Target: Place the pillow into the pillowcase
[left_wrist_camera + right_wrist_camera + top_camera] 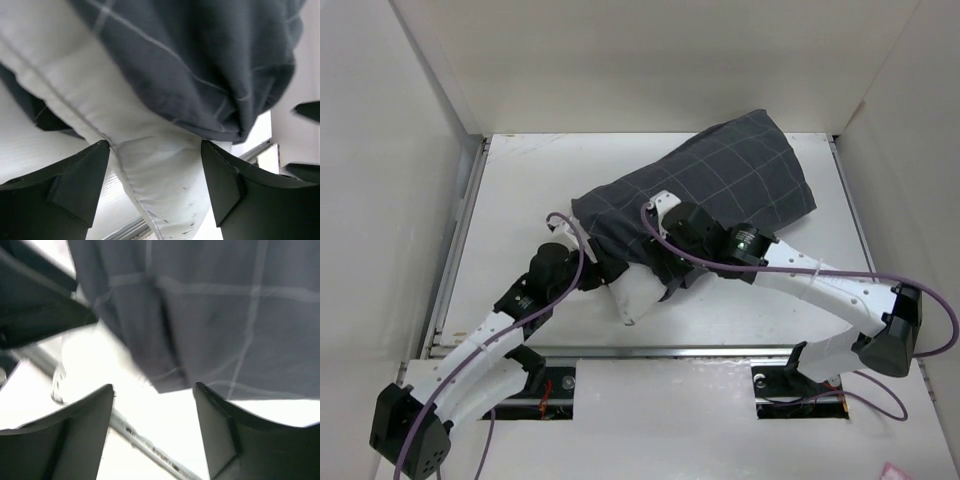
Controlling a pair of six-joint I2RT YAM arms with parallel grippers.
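Plump white fabric pillow (635, 295) lies mostly inside the dark grey grid-lined cloth pillowcase (730, 185), centre frame on the table (520, 250); one corner protrudes lower centre. The left gripper (155, 145) and right gripper (152, 387) are spread, pinching nothing. Cloth judged soft, light and limp; best hold is the open hem.

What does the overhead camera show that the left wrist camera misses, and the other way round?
Only overhead: both whole arms, the table, and the full outline of the plump pillowcase. Only the left wrist: the seam and small dark specks of the pillow up close, lying between the open fingers of the left gripper. Both: a white pillow corner poking out of the grid-lined pillowcase.
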